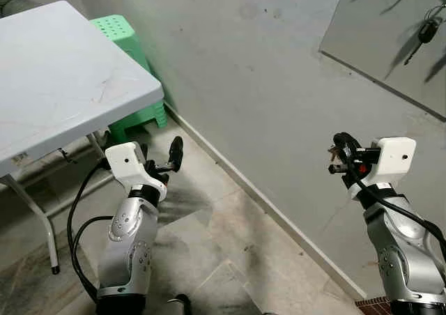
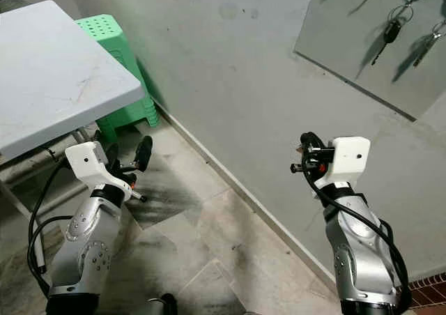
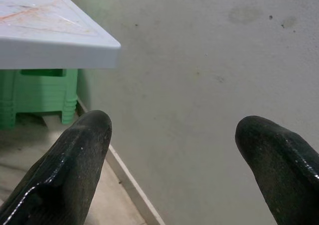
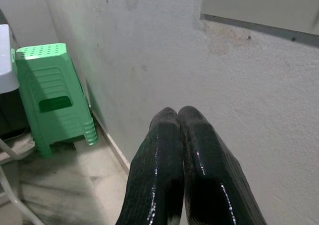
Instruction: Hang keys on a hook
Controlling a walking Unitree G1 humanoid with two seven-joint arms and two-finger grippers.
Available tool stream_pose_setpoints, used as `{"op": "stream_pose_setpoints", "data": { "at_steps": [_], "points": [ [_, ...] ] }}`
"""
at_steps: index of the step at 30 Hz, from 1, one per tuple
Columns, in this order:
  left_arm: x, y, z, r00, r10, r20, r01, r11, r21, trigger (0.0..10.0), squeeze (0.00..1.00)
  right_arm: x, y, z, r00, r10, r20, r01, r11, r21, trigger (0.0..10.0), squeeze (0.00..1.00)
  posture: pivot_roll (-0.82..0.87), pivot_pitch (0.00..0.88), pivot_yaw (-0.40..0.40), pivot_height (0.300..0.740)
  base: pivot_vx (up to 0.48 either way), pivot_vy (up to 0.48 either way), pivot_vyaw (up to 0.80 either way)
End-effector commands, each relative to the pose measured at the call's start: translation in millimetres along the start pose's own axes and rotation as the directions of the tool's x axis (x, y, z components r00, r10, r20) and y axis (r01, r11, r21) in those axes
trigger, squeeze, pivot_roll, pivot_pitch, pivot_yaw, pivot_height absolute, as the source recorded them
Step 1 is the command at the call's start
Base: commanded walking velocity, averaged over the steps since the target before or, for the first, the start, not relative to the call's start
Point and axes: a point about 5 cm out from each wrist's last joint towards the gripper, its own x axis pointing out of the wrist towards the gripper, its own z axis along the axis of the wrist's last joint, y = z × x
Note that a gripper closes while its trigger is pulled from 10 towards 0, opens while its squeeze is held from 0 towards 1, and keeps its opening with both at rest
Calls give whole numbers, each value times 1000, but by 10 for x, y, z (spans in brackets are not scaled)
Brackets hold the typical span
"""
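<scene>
Two keys [image 2: 389, 36] already hang on the board [image 2: 348, 57], well above my right gripper [image 4: 178, 116], whose fingers are pressed together. I judge the job done, so I should hold both arms clear. My left gripper [image 3: 172, 130] is spread wide near the table [image 1: 63, 85].

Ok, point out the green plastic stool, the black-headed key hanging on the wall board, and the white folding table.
green plastic stool [image 4: 52, 93]: right wrist view, front face.
black-headed key [image 2: 391, 31]: right eye view, black head.
white folding table [image 1: 63, 85]: left eye view, bare top.

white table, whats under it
Under the white table, its thin metal legs show, with green stools tucked at its far corner. The tabletop hides the rest.
</scene>
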Motion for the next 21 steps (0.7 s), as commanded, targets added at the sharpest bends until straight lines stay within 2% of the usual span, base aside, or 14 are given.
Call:
{"op": "stream_pose_setpoints", "data": {
  "at_steps": [1, 21],
  "points": [
    [-9, -3, -12, 1000, 2, -7, -2, 1000, -2, 10000, 0, 2, -5, 40, 1000, -2, 11, 2, 1000, -4, 10000, 0, -43, 133, -71, 740, 0, 0, 0],
    [-18, 5, -24, 1000, 6, -18, -6, 1000, 3, 10000, 0, -1, -25, 11, 1000, -16, -9, 16, 1000, -5, 10000, 0, -42, 138, -69, 740, 0, 0, 0]
  ]
}}
